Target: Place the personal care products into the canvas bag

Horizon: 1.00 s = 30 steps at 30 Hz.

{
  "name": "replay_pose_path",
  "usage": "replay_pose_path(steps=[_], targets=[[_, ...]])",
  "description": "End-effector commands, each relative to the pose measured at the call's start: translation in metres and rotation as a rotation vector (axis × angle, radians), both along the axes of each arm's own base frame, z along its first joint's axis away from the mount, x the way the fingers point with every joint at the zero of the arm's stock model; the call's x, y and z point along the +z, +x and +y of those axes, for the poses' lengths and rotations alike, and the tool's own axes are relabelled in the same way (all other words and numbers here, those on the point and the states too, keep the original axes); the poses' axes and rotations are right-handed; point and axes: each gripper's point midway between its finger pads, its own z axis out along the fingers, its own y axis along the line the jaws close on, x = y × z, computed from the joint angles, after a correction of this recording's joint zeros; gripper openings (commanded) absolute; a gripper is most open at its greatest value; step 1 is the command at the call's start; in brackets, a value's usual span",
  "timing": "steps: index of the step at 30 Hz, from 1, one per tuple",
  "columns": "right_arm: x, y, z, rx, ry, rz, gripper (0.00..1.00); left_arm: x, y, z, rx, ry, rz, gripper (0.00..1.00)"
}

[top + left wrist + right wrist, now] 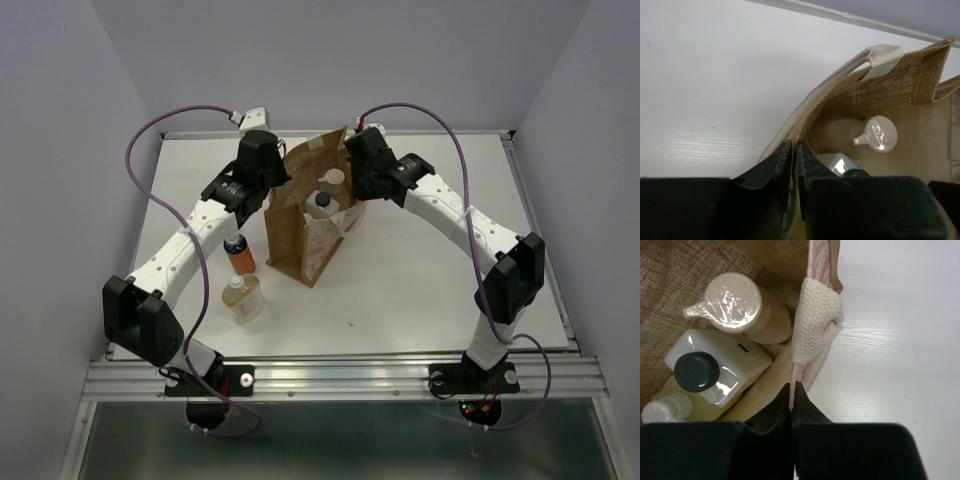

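Upright canvas bag (305, 235) on the table (430, 270), left end effector (794, 165) clamped on its left rim, right end effector (791, 400) clamped on its right rim, beige bottle (735, 302), black-capped white bottle (720, 367) and yellow-green bottle (670, 402) inside, orange bottle (239, 254) and amber bottle (243, 298) just left of it

The left gripper (794, 150) and right gripper (791, 392) clamp opposite rims of the open canvas bag (300, 240). A beige bottle (735, 297), black-capped bottle (732, 367) and yellow-green bottle (687, 399) crowd its floor.
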Motion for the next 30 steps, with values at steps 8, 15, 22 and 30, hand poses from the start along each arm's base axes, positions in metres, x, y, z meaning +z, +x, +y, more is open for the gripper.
replay_pose_path(steps=[8,15,22,30], targets=[[0.019,0.001,0.006,0.066,0.031,-0.025,0.01,0.056,-0.022,0.004,-0.059,-0.004,-0.062,0.91],[0.025,-0.004,0.011,0.104,0.061,-0.028,0.01,0.074,-0.084,0.057,0.070,0.029,-0.003,0.99],[0.031,-0.011,0.016,0.161,0.084,-0.030,0.01,0.018,-0.152,0.078,-0.079,0.161,0.142,0.99],[0.031,-0.014,0.021,0.196,0.095,-0.021,0.01,-0.051,-0.190,0.062,-0.269,0.150,0.281,0.99]])
